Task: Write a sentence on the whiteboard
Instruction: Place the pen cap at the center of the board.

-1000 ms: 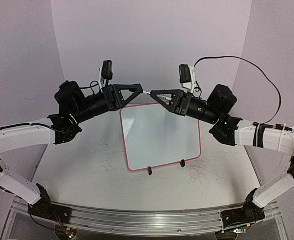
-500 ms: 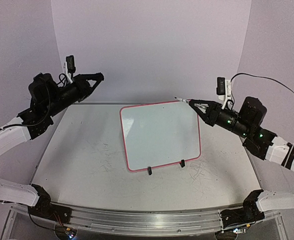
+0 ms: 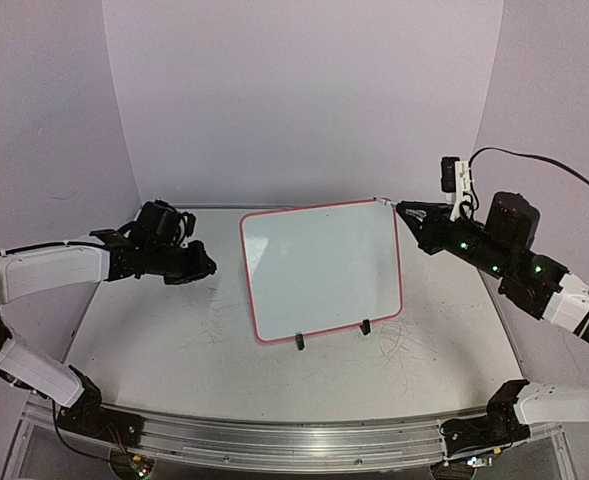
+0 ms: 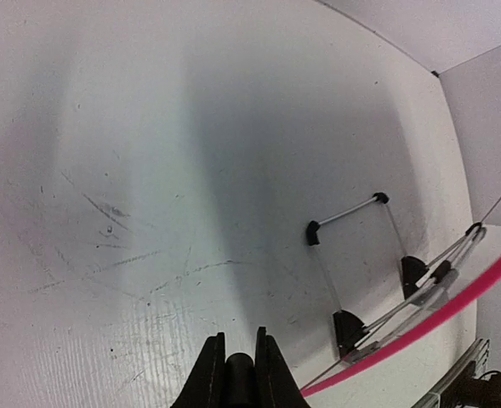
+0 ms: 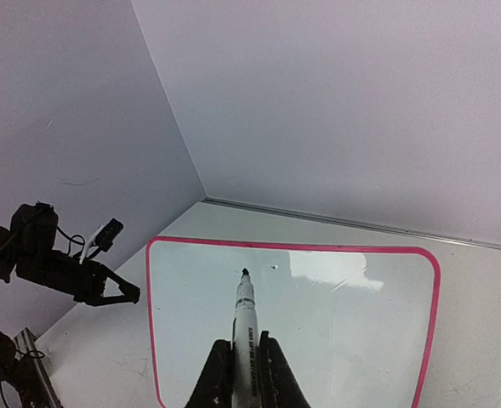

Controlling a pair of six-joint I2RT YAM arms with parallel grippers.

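Risk first: whiteboard (image 3: 319,265) stands propped near the middle of the table (image 3: 174,330) on two clip feet (image 3: 301,342) at its near edge, with a wire stand (image 4: 344,212) behind it, and nothing braces it. Its face is blank, so the sentence is not started. Right gripper (image 3: 406,212) sits just off the board's far right corner, jaws clamped on the marker (image 5: 245,319), bare tip forward over the upper face. Press hard and you likely shove the board back or skid it on its feet. Much of the marker sticks out past the fingers, so a sideways drag could twist it in the grip and smear letters. Start from the corner where it hovers and you run off the pink border; you need to begin at the board's left side. Left gripper (image 3: 206,268) is low over the table well left of the board, jaws together on a dark piece (image 4: 239,372), maybe a cap, can't tell, so it can't steady the board as is. Room: open table left, right and in front of the board; back wall close behind it, side wall close beyond the right arm.
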